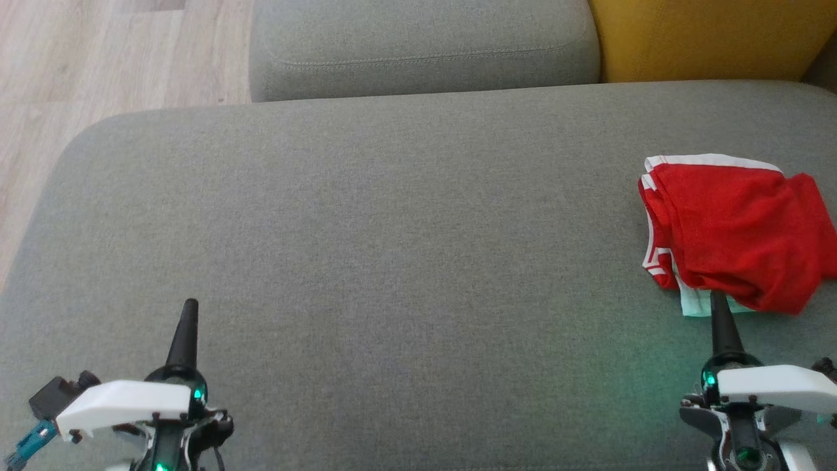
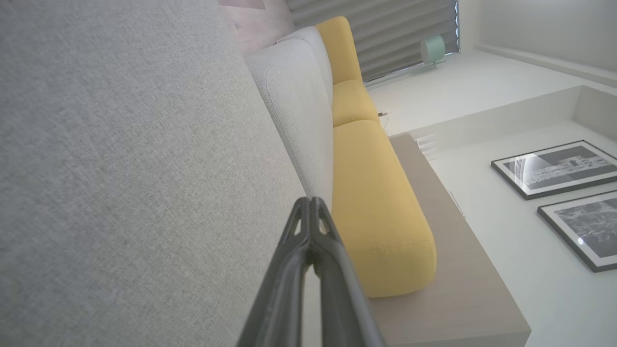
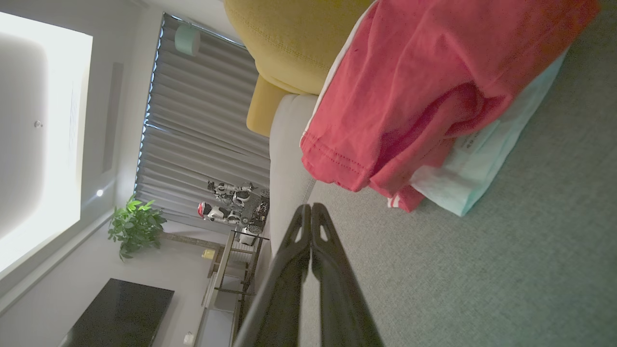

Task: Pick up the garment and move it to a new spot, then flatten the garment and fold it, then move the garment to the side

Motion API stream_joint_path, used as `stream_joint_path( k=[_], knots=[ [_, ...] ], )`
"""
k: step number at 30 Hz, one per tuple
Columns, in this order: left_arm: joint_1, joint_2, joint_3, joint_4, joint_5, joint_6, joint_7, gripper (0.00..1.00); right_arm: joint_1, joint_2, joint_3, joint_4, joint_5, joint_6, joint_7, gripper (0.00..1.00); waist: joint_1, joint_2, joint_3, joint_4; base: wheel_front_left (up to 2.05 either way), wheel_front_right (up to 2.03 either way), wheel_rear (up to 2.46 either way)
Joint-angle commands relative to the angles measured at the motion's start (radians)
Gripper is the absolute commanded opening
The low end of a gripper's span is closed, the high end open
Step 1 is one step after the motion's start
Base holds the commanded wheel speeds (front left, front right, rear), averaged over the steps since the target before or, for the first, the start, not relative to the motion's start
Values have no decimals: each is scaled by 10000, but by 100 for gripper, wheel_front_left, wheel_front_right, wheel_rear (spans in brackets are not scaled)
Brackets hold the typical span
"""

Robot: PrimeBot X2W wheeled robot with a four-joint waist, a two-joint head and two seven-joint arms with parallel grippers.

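Closest to me are both pincers, each pressed fully shut with its two dark, tapering fingers meeting in a single point and nothing between them. My left pincer [image 1: 189, 306] hangs over bare sofa seat [image 1: 392, 229], a grey, tightly woven, slightly nubby fabric with rounded corners. My right pincer [image 1: 718, 297] points at the garment [image 1: 732, 229], which lies just ahead of its tip. In the right wrist view a thin strip of grey cushion shows between the tip [image 3: 309, 208] and the stitched hem, so they are apart. The garment [image 3: 409, 86] is soft red knit with white trim, loosely bunched and creased. A pale mint layer [image 1: 696, 305] pokes out under its near edge. Beyond it sits a mustard-yellow cushion [image 1: 706, 39], plump and smooth.
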State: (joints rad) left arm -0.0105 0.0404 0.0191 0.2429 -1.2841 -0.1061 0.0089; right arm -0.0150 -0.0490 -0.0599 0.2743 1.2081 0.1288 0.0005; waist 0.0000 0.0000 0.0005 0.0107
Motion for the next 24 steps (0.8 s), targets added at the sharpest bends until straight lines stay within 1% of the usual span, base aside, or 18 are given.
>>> stream_joint_path(
  k=[1, 24],
  knots=[
    [-571, 131, 396, -255, -280, -59, 102, 0, -598, -208, 102, -317, 366, 15, 102, 0, 0, 0, 1, -5, 0, 0, 0],
    [-864, 142, 758, -51, -2491, -196, 758, 0, -824, -203, -177, -312, 3195, 18, 701, 0, 0, 0, 20, -79, 0, 0, 0]
  ],
)
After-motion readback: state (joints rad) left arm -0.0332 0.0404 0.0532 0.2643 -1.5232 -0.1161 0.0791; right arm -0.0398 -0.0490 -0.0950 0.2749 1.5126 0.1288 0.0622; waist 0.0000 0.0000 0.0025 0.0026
